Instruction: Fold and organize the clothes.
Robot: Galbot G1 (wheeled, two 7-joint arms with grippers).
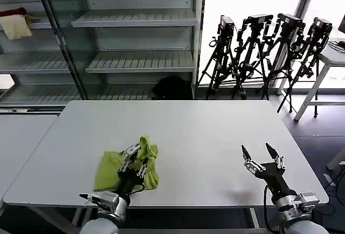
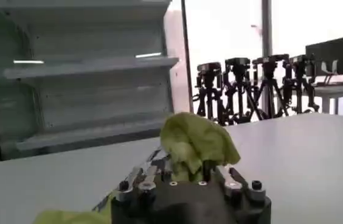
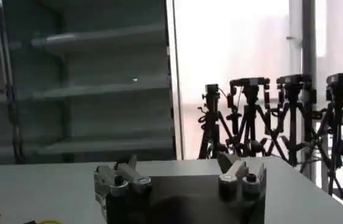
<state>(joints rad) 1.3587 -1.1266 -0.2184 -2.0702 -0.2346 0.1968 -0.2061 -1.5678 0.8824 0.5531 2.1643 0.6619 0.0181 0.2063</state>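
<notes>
Left gripper is open at a bunched-up fold of the T-shirt lying crumpled at the near-left of the table, while right gripper is hovering over the near-right, fingers spread, holding nothing.

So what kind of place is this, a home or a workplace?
Most likely a robotics lab or test room, not a home. Empty metal shelving lines the back wall, a row of camera tripods stands by the bright window, and the plain white table holds a single green T-shirt.
</notes>
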